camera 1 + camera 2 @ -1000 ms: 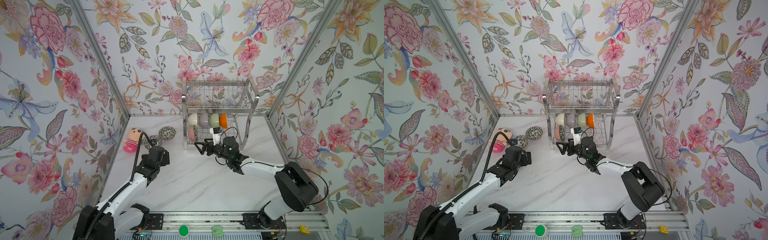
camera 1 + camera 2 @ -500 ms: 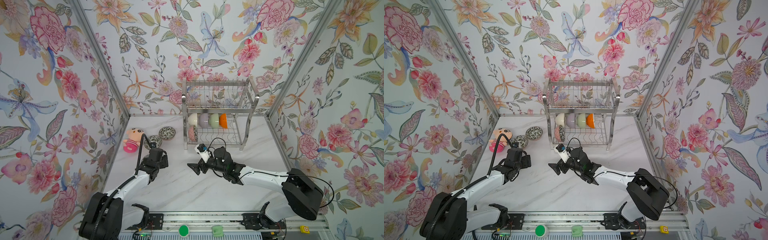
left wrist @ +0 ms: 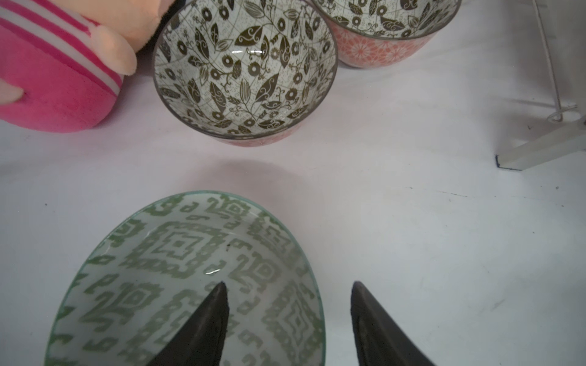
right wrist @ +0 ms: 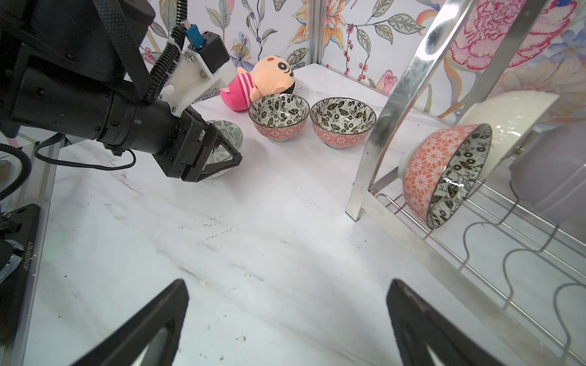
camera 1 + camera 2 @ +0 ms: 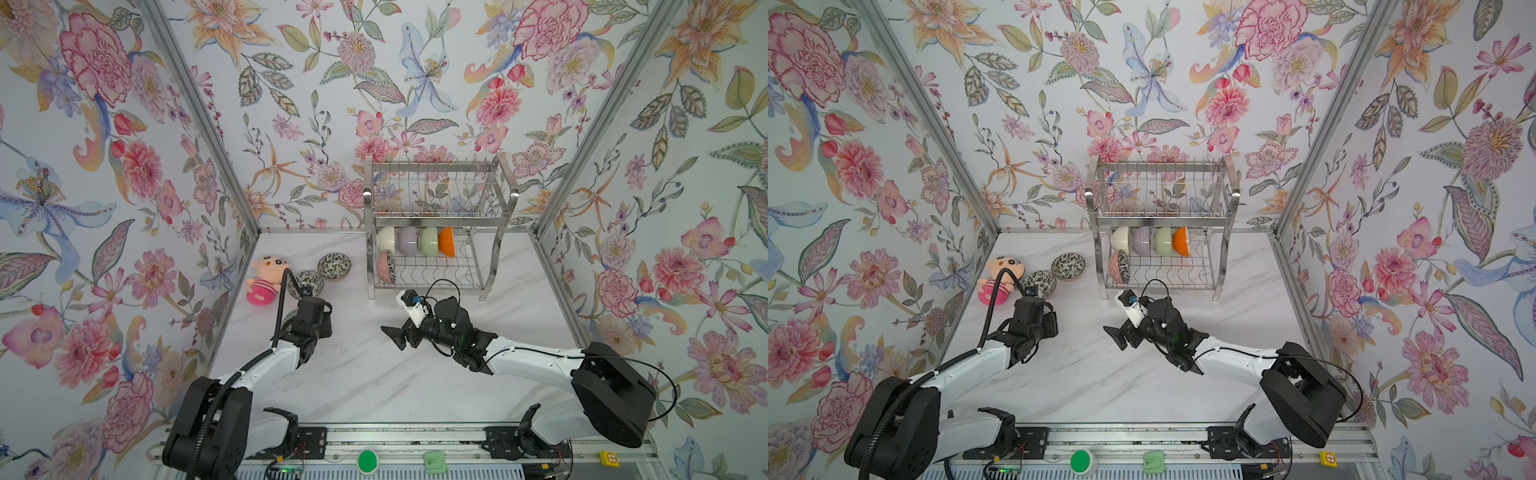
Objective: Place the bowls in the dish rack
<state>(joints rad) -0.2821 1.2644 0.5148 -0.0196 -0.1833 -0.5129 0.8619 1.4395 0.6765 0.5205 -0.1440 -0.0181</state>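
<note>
Left fingers are straddling the rim of a pale bowl printed in green geometric pattern, part-open, one inside, one outside. Two leaf-patterned pink bowls are sitting beyond them. Right fingers are hanging wide apart above the worktop, the dish rack beside them.

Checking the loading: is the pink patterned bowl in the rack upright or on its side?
On its side: the pink patterned bowl stands on edge in the dish rack, lower shelf, leafy inside facing sideways.
</note>
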